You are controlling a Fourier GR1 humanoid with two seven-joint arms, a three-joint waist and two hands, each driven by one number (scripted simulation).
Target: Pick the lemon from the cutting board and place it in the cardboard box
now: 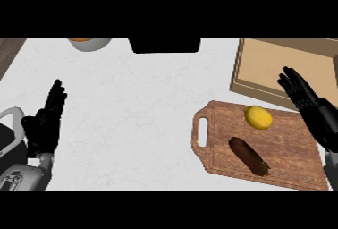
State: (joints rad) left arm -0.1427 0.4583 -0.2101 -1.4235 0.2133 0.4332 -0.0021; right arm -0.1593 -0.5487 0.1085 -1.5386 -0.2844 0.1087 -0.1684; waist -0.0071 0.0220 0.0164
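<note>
Hovering at the right edge of the frame, the right robot hand showed straight, spread fingers with nothing in them, poised over the corner where the brown wooden cutting board met the tan cardboard box. The round yellow lemon sat on the upper part of that board, just left of the hand and not touched by it, so the pick looked not yet begun.

The danger, as I read it, lay in the lemon's shape. It was round and smooth, and a fingertip arriving off-centre could have sent it rolling across the board or onto the white marbled desk. A dark brown oblong item lay near it toward the lower part of the board, apart from it, and a wide sweep of the fingers might have knocked that too.

The box wall rose close by. A low carry could have clipped the rim and jarred the fruit out short of the box.

Over at the left edge, the left robot hand rested open, fingers up, well apart from the board.
</note>
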